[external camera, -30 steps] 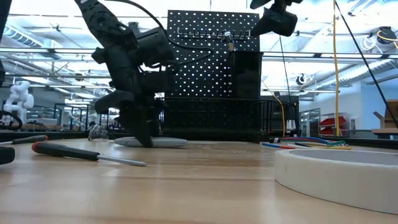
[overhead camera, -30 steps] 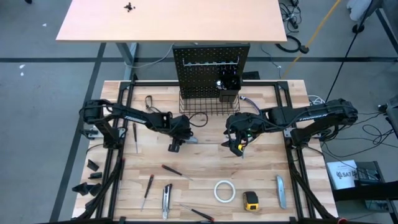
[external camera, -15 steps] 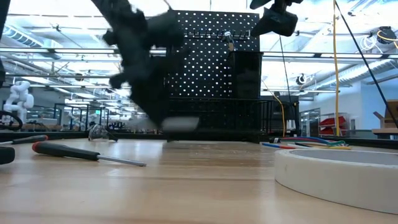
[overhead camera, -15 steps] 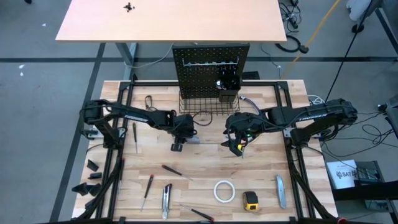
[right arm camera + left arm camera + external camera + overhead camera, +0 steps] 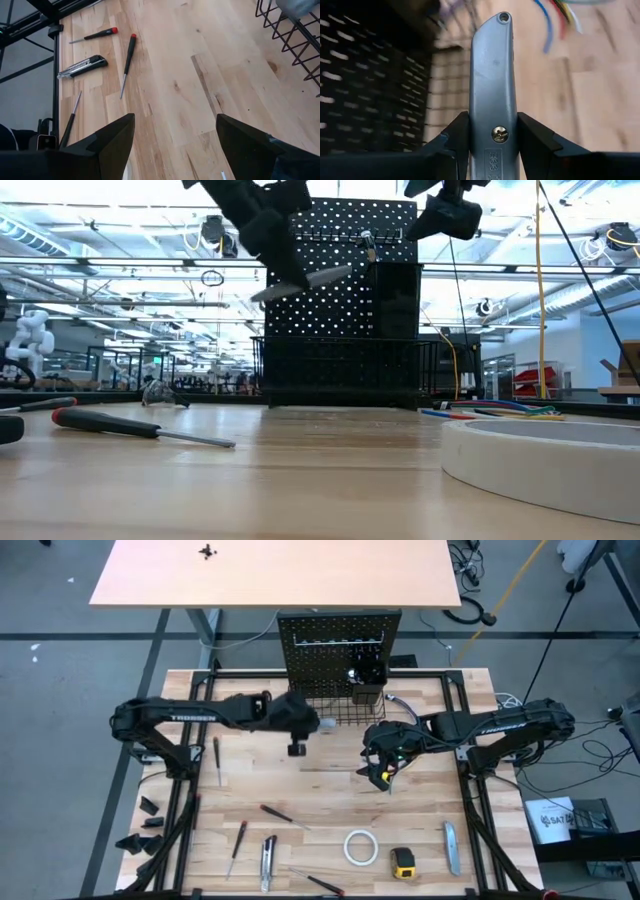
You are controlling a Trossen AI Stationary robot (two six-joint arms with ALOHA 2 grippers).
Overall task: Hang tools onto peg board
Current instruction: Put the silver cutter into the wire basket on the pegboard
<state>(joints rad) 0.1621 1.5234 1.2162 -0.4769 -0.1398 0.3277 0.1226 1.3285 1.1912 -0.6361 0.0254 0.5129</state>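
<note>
1. Left wrist view shows a grey utility knife (image 5: 491,95) clamped between the left gripper's (image 5: 492,137) two dark fingers, its rounded end pointing forward, with the black wire basket (image 5: 367,85) blurred just beside it.
2. From above, the left gripper (image 5: 300,726) is at the front of the basket (image 5: 325,705), which is fixed at the foot of the upright black peg board (image 5: 338,640).
3. At table height the knife (image 5: 300,283) is raised well off the table and tilted, in front of the peg board (image 5: 340,290).
4. The right gripper (image 5: 385,768) hangs over the middle of the table with its jaws wide and nothing between them.
5. The surface is a pale wooden table (image 5: 330,800). On its near part lie red-and-black screwdrivers (image 5: 276,812), another utility knife (image 5: 452,847), a white tape roll (image 5: 361,847) and a yellow tape measure (image 5: 403,862).
6. Beyond it stands a plain peach-coloured tabletop (image 5: 275,572) on a grey floor.
7. The low view shows the room behind: bright ceiling lights, shelving, and coloured wires (image 5: 500,412) lying on the table.
8. The right wrist view shows two screwdrivers (image 5: 128,57) beside a dark utility knife (image 5: 82,66).
</note>
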